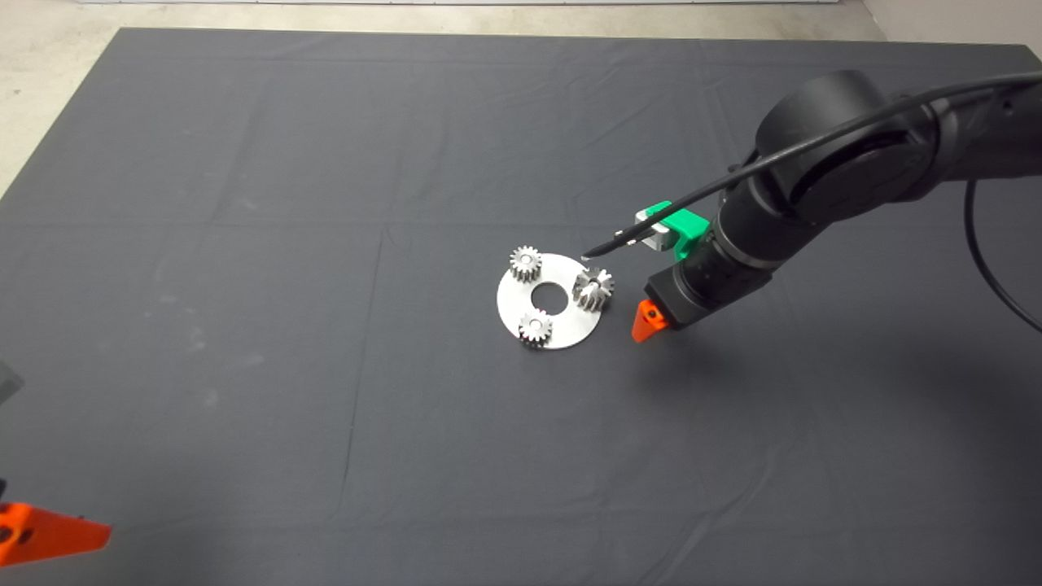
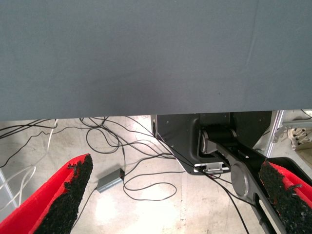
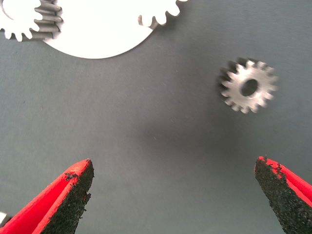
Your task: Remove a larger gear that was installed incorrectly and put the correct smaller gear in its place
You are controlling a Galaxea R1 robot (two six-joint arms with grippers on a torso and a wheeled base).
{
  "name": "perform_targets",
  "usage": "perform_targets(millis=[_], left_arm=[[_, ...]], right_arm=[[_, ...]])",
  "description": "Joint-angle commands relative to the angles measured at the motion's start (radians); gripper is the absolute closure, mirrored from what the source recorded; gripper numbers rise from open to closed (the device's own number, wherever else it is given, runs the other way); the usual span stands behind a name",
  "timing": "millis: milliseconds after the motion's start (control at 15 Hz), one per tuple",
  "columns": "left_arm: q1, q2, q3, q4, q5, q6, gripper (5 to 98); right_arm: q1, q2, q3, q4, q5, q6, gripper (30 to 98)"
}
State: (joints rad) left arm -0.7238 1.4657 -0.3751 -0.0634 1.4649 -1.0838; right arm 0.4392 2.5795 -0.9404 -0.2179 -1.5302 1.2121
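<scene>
A round steel plate lies mid-mat with three gears standing on it. The larger gear, shiny with slanted teeth, sits at the plate's right edge; it also shows in the right wrist view. My right gripper hovers just right of the plate and is open, with nothing between its fingers. The smaller gear lies flat on the mat beyond the fingertips, apart from the plate. In the head view my arm hides it. My left gripper waits open at the lower left edge.
Two like-sized silver gears stand on the plate's left side around its centre hole. A black cable from the right arm hangs over the plate's far right. The left wrist view shows floor cables beyond the mat.
</scene>
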Motion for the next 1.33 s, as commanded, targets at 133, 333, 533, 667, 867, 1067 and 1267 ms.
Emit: perform_targets(millis=[133,333,533,667,867,1067,1267], left_arm=[[-0.002,-0.006,0.012,-0.01,0.006,-0.001,15.2],[-0.002,-0.001,0.01,-0.009,0.006,-0.001,15.2],[-0.002,-0.001,0.01,-0.009,0.006,-0.001,15.2],[-0.002,-0.001,0.01,-0.009,0.005,-0.001,15.2],[-0.002,0.002,0.01,-0.007,0.005,0.0,15.2],[-0.002,0.0,0.01,-0.009,0.006,0.001,15.2],[-0.002,0.0,0.01,-0.008,0.005,0.001,15.2]], right_arm=[[-0.03,0.006,-0.027,-0.141,-0.03,-0.006,40.7],[-0.025,0.006,-0.026,-0.193,-0.034,-0.011,40.7],[0.008,0.033,-0.029,-0.198,-0.034,-0.011,40.7],[0.01,0.065,-0.038,-0.198,-0.034,-0.007,40.7],[0.004,0.132,-0.038,-0.257,-0.037,0.0,40.7],[-0.002,0.15,-0.044,-0.278,-0.038,0.003,40.7],[-0.04,0.141,-0.035,-0.325,-0.065,0.002,40.7]])
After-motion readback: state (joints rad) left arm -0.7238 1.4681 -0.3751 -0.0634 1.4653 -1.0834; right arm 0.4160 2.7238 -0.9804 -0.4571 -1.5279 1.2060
